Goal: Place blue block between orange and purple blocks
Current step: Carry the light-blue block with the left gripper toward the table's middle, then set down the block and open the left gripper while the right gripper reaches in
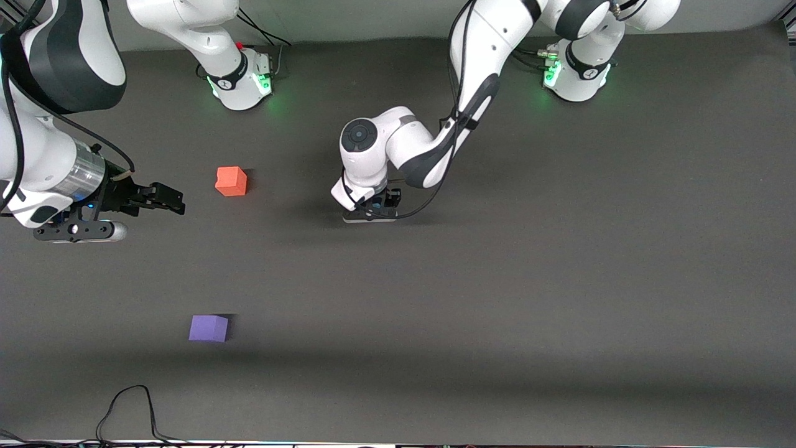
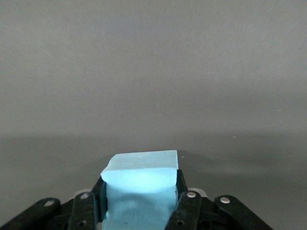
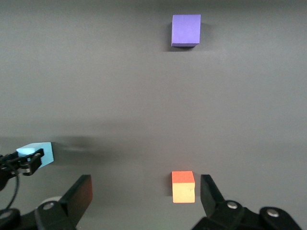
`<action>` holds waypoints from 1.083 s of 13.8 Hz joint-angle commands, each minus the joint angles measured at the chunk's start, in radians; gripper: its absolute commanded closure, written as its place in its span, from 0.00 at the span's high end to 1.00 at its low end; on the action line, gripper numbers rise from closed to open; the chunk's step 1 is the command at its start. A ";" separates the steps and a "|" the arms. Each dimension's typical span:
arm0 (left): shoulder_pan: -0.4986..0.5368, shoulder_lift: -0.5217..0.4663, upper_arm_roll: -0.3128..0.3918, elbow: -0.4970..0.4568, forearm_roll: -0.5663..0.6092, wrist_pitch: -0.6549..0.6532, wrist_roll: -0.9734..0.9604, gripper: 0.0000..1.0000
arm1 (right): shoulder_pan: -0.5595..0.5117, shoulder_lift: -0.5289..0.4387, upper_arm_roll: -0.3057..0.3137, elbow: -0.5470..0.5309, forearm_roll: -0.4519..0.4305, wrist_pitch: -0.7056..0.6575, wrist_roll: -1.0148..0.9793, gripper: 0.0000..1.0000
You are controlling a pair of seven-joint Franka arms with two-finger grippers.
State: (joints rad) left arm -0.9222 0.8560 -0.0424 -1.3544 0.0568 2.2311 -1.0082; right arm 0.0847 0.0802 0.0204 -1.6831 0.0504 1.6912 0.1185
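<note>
On the dark grey table (image 1: 559, 280) – three blocks, well apart.

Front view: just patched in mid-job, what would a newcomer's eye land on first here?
First, the left gripper low over the middle of the table, its fingers shut on the blue block. Next, the orange block and the purple block toward the right arm's end, the purple one nearer the front camera, with bare mat between them. The right gripper waits open beside the orange block.
</note>
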 commanded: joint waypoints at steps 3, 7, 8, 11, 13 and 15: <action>-0.014 0.005 0.021 0.041 0.069 -0.033 -0.035 1.00 | 0.000 0.000 0.001 0.019 0.019 -0.018 -0.011 1.00; 0.081 -0.135 0.003 0.043 0.034 -0.161 0.019 1.00 | 0.000 0.000 0.001 0.017 0.019 -0.018 -0.011 1.00; 0.123 -0.184 -0.008 0.040 -0.012 -0.197 0.064 1.00 | 0.000 0.000 0.001 0.016 0.020 -0.018 -0.011 1.00; 0.282 -0.308 -0.008 0.035 -0.145 -0.382 0.274 1.00 | 0.000 0.000 0.001 0.017 0.020 -0.015 -0.011 1.00; 0.415 -0.383 -0.008 0.034 -0.192 -0.506 0.431 1.00 | 0.012 0.000 0.006 0.016 0.022 -0.015 -0.007 1.00; 0.546 -0.457 -0.008 0.017 -0.192 -0.634 0.570 1.00 | 0.065 0.000 0.006 0.016 0.049 -0.007 0.013 1.00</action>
State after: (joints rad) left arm -0.4870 0.4815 -0.0309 -1.2825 -0.1079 1.6817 -0.5660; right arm 0.1037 0.0802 0.0262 -1.6792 0.0667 1.6878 0.1185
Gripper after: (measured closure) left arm 0.000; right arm 0.000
